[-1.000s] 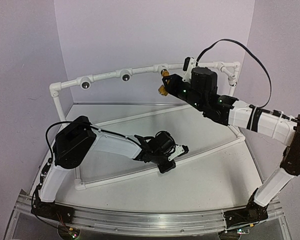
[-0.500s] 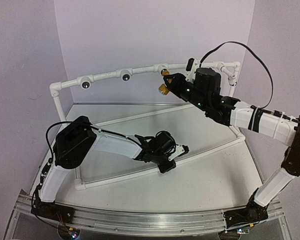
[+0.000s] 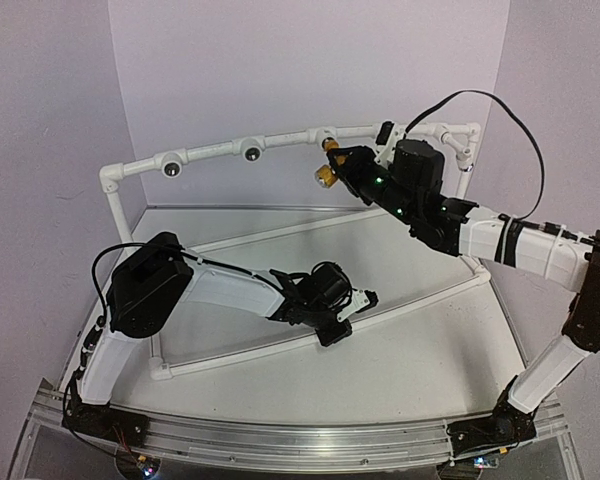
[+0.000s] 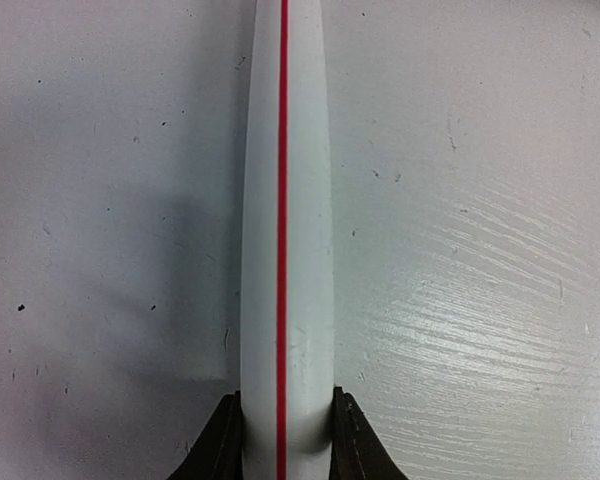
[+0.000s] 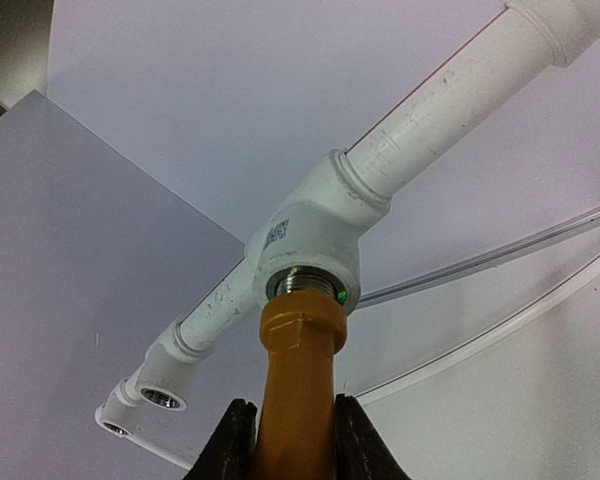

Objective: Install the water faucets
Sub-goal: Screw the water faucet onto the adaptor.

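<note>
A yellow-orange water faucet points up into a white T-fitting of the pipe frame, with its silvery threaded end partly inside the socket. My right gripper is shut on the faucet's body. From above, that gripper sits just below the top rail, and the faucet juts out to its left. My left gripper is shut on a white pipe with a red stripe. This is the frame's low front rail, and the left gripper grips it near the middle.
Two empty dark sockets face forward on the top rail, left of the faucet. The right wrist view shows them too. A black cable loops above the right arm. Purple walls close in the back and sides.
The right wrist has turned a little around the faucet's axis, and its cable has swung with it. The left arm has not moved.
</note>
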Available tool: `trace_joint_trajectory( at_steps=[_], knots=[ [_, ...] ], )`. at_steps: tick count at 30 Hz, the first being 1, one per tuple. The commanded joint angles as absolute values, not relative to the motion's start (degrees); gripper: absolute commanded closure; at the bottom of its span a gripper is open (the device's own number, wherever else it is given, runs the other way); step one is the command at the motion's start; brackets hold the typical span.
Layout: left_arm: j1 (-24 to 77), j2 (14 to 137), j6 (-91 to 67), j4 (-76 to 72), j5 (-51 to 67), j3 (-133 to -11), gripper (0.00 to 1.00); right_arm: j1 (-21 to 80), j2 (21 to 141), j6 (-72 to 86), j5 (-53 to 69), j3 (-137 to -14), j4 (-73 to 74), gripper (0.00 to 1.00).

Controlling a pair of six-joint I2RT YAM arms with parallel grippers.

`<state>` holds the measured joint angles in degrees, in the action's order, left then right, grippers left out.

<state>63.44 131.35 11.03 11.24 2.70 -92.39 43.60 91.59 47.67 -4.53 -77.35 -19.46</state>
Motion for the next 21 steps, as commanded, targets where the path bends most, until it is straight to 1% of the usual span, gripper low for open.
trace_joint_trajectory(
  at_steps=[1, 14, 21],
  knots=[
    [68.6, 137.6, 13.8, 16.7, 9.5, -91.6, 1.0, 40.2, 90.9, 53.8, -7.0, -79.4, -38.0, 1.0],
    [68.8, 137.6, 13.7, 16.8, 9.9, -91.8, 1.0, 39.7, 91.6, 63.6, -9.0, -75.8, -44.8, 1.0],
    [68.8, 137.3, 13.6, 16.8, 10.3, -91.8, 1.0, 39.7, 92.1, 70.7, -12.1, -73.9, -47.7, 1.0]
  ],
)
